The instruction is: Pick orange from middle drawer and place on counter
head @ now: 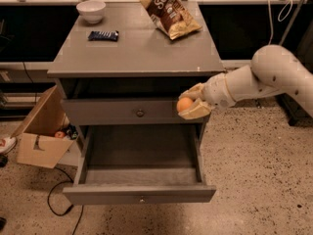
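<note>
Orange [184, 104]: small, round, smooth-skinned, evenly coloured fruit. I see it clamped in the gripper [186, 105], one tan finger [196, 113] below it and one above, so the gripper is closed on the fruit. Position: held in the air in front of the right end of the closed upper drawer front [117, 111], below the overhanging edge of the counter [142, 50].

The white arm [259, 77] reaches in from the right. The middle drawer [142, 148] stands pulled out beneath the gripper, its plain grey floor showing.

On the counter I note a chip bag [171, 12] at the rear right, a white bowl [91, 10] at the rear left and a dark snack bar [103, 35] near the bowl. A cardboard box [39, 133] sits on the floor to the left of the cabinet.
</note>
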